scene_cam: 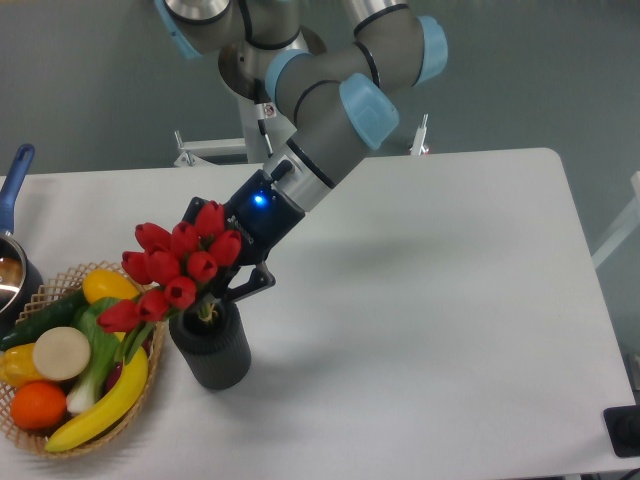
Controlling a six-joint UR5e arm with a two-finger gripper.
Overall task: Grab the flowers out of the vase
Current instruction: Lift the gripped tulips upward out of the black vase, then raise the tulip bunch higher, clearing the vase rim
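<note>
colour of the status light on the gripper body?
Blue; the small light glows on the black two-finger gripper, clearest in the fixed camera view.
</note>
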